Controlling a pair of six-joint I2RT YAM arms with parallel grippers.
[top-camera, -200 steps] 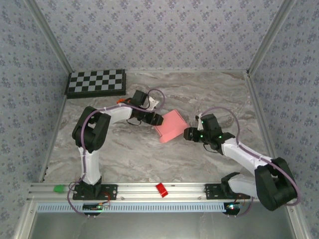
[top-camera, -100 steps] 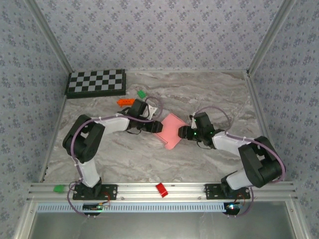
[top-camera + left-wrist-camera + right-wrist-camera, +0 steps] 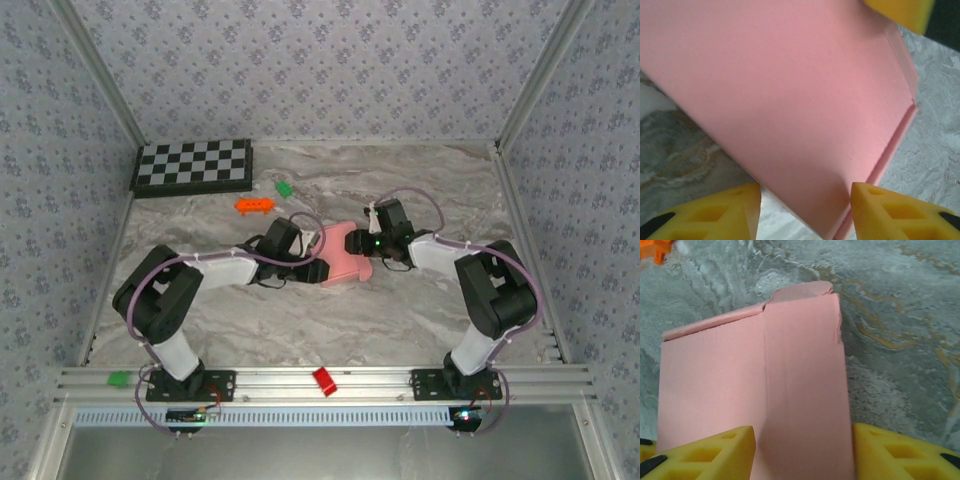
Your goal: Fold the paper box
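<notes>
Salmon-pink card — the paper box (image 3: 345,264) lies on the desk (image 3: 300,325) between both arms. Left claw (image 3: 805,192) and right claw (image 3: 804,432) straddle opposite ends, jaws part-spread, likely bracing it for a crease — whether either truly pinches it, I cannot tell.

The paper box (image 3: 790,390) is smooth, matt pink card, and the table (image 3: 300,320) looks like grey veined marble.

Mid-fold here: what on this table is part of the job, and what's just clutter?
Job: paper box; left end effector; right end effector.
Lying about: checkerboard; orange piece; green piece; red tab on the rail; green tab on the rail.
</notes>
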